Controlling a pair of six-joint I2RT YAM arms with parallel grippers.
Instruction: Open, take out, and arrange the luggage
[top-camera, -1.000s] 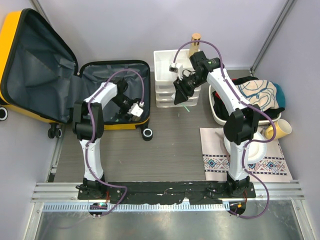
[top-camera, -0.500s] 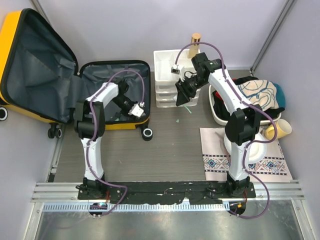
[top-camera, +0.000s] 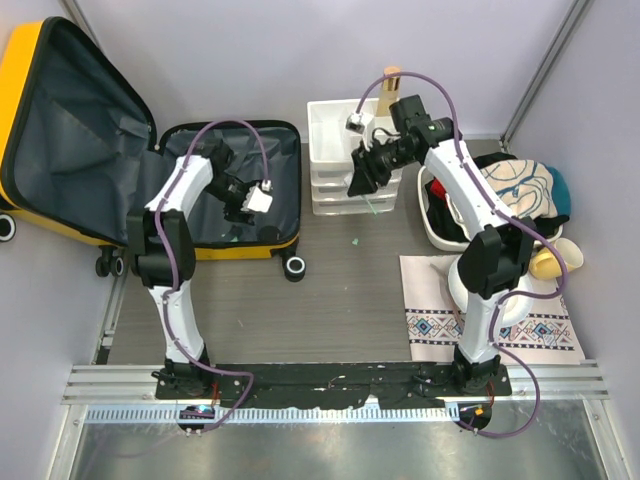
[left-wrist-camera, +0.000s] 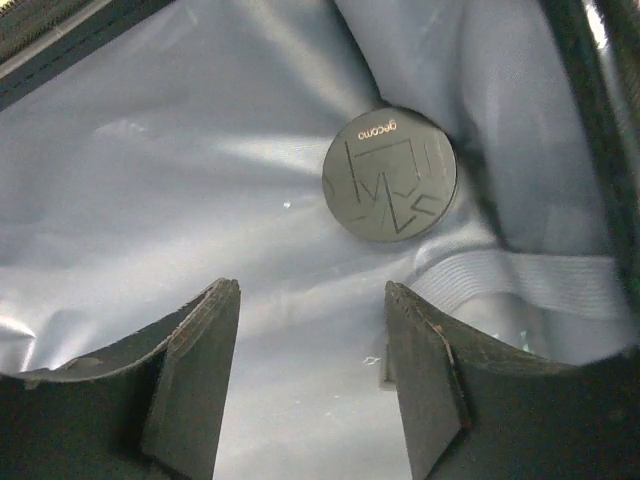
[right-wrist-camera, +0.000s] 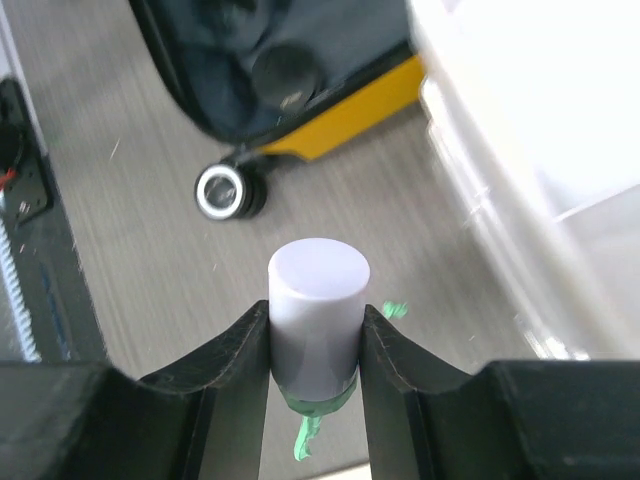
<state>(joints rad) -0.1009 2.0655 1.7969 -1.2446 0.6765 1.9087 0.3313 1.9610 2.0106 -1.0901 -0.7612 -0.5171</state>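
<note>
The luggage (top-camera: 80, 130), a yellow hard-shell suitcase, lies open at the left with its lid tipped back and its dark grey lining (left-wrist-camera: 180, 180) showing. My left gripper (top-camera: 238, 208) reaches into the lower half. In the left wrist view it (left-wrist-camera: 310, 290) stands open with nothing between its fingers, just short of a round dark compact (left-wrist-camera: 390, 175) lying on the lining. My right gripper (top-camera: 360, 183) hovers beside the white drawer organizer (top-camera: 335, 125). It (right-wrist-camera: 315, 312) is shut on a small white cylinder (right-wrist-camera: 318, 275) with a green band at its base.
A white basin (top-camera: 440, 232) of clothes stands at the right, with a patterned mat (top-camera: 440, 320) and a yellow cup (top-camera: 555, 260) near it. A tan-capped bottle (top-camera: 391, 78) stands behind the organizer. A green scrap (top-camera: 355, 241) lies on the table. The suitcase wheel (right-wrist-camera: 228, 190) shows below my right gripper.
My left arm has swung further back inside the suitcase; its jaws narrowed and widened again. My right gripper has risen toward the organizer with the white cylinder, and a green scrap has dropped onto the table.
</note>
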